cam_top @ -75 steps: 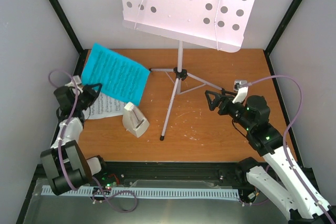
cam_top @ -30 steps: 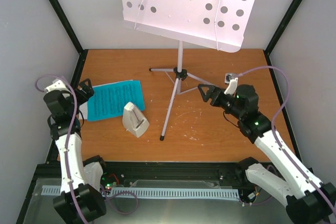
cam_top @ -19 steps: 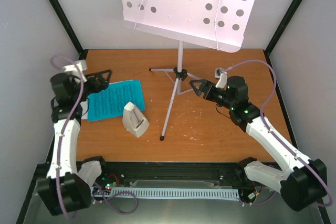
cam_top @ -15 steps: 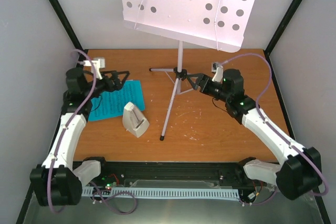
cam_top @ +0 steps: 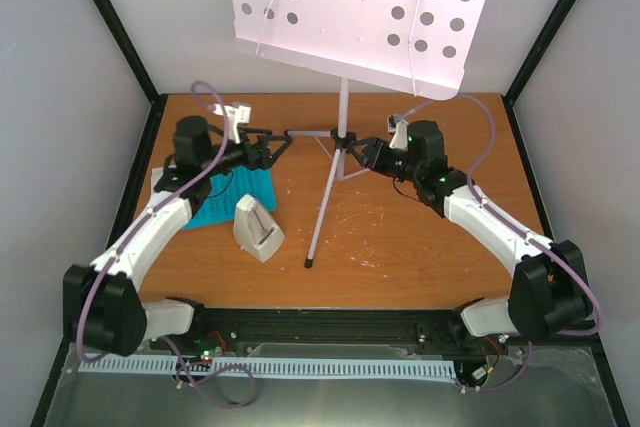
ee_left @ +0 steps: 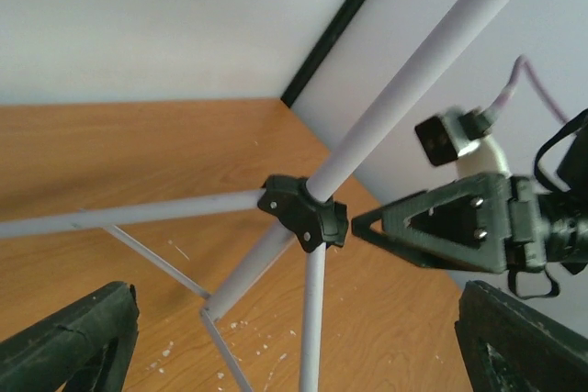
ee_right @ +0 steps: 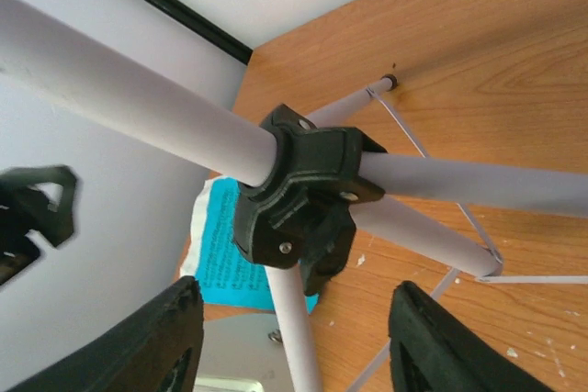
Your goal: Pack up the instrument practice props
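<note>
The right claw [ee_right: 294, 305] was seen parted around the black hub [ee_right: 299, 195] of the music stand [cam_top: 350, 7], with the left claw [ee_left: 294, 328] spread wide just before it. The grip was judged best centred on that hub, lest the stand be tipped.

Top view: I find bright, even, diffuse light from overhead. The music stand [cam_top: 350, 7] tray at 12 o'clock runs close to white-out, though its holes stay crisp. Shadows on the counter [cam_top: 420, 257] are faint and soft-edged, with a mild sheen and no hard glare. Focus is sharp throughout. The walls [cam_top: 60, 147] lean outward toward the corners.

Left wrist view: the hub [ee_left: 303, 213] is sharp. The left pincer [ee_left: 294, 300] fingers [ee_left: 69, 341] at 7 and 5 o'clock are dark and soft.

Right wrist view: the hub is sharp. The right pincer [ee_right: 294, 305] fingers [ee_right: 156, 337] are blurred. The left pincer at 9 o'clock is dim and smeared.
</note>
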You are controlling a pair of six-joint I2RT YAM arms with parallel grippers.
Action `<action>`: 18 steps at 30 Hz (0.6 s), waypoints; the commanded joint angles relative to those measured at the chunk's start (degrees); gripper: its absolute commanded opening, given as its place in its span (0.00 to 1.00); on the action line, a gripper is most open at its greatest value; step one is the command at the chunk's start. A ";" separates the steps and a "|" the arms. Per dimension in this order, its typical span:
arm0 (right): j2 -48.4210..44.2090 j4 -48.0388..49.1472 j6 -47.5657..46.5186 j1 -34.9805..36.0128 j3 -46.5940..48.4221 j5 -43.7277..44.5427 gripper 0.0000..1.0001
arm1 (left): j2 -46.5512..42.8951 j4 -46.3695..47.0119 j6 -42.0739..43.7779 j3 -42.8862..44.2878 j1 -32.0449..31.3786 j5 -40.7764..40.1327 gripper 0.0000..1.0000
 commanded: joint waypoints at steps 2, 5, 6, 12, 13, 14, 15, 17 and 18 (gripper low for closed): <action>1.11 1.67 -2.37 -0.64 2.95 -0.21 0.52 | 6.83 4.53 0.26 5.16 -7.04 -3.78 0.92; 3.25 3.20 -1.98 -0.91 3.62 -0.83 0.48 | 9.35 5.19 0.08 6.24 -10.39 -6.10 0.88; 4.01 3.34 -1.87 -1.05 4.12 -1.28 0.47 | 10.11 5.16 -0.36 6.53 -11.31 -7.29 0.87; 4.72 2.70 -3.50 -1.06 4.01 -0.54 0.43 | 14.42 5.08 -1.37 8.22 -16.23 -11.26 0.77; 4.84 2.69 -3.69 -1.09 4.00 -0.64 0.40 | 15.51 4.18 -1.27 8.97 -16.91 -12.01 0.75; 4.97 2.80 -3.77 -1.09 3.94 -1.16 0.38 | 16.64 3.14 -1.28 9.83 -17.38 -12.73 0.73; 5.16 3.11 -3.63 -1.09 3.78 -1.75 0.36 | 17.85 2.35 -1.46 10.38 -17.58 -12.87 0.70; 4.92 4.90 -3.12 -1.11 2.65 -2.39 0.35 | 19.76 2.28 -1.74 10.84 -17.65 -12.85 0.64; 4.73 5.79 -3.01 -1.14 2.05 -2.40 0.32 | 20.61 2.38 -1.89 11.20 -17.62 -12.61 0.61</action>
